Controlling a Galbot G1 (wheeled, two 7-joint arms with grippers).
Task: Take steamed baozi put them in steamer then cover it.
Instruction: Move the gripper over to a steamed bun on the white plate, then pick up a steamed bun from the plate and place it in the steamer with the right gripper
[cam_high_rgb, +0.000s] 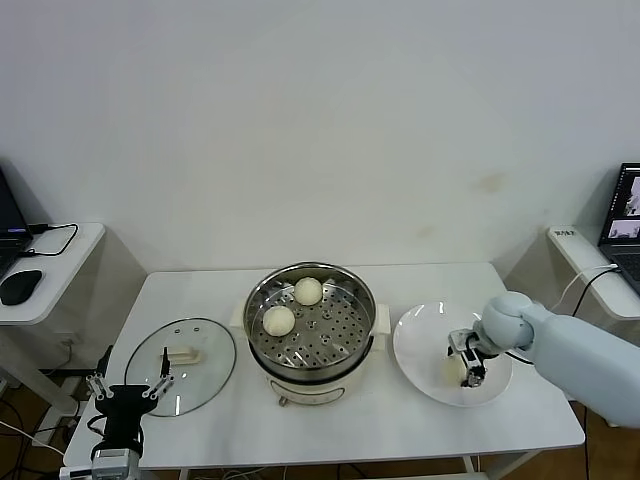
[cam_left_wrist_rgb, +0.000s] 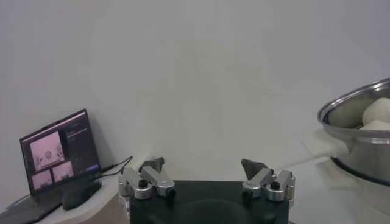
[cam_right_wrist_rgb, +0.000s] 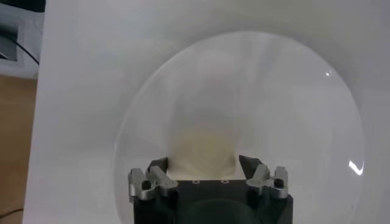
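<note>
Two steamed baozi (cam_high_rgb: 308, 291) (cam_high_rgb: 279, 320) lie in the steel steamer (cam_high_rgb: 330, 335) at the table's middle. A third baozi (cam_high_rgb: 455, 370) sits on the white plate (cam_high_rgb: 425, 335) to the right. My right gripper (cam_high_rgb: 466, 362) is down on that plate. In the right wrist view its jaws are still open around the cream baozi (cam_right_wrist_rgb: 201, 149). The cover (cam_high_rgb: 205, 380), a glass lid with a cream handle, lies flat on the table to the left. My left gripper (cam_high_rgb: 128, 383) waits open at the table's front left corner, nothing between its fingers (cam_left_wrist_rgb: 152, 178).
A side table with a mouse (cam_high_rgb: 20, 286) stands far left, and a laptop (cam_high_rgb: 625, 215) on a shelf far right. The left wrist view shows the steamer's rim (cam_left_wrist_rgb: 353, 106) and another laptop (cam_left_wrist_rgb: 58, 155). The plate's far half (cam_right_wrist_rgb: 274, 91) is bare.
</note>
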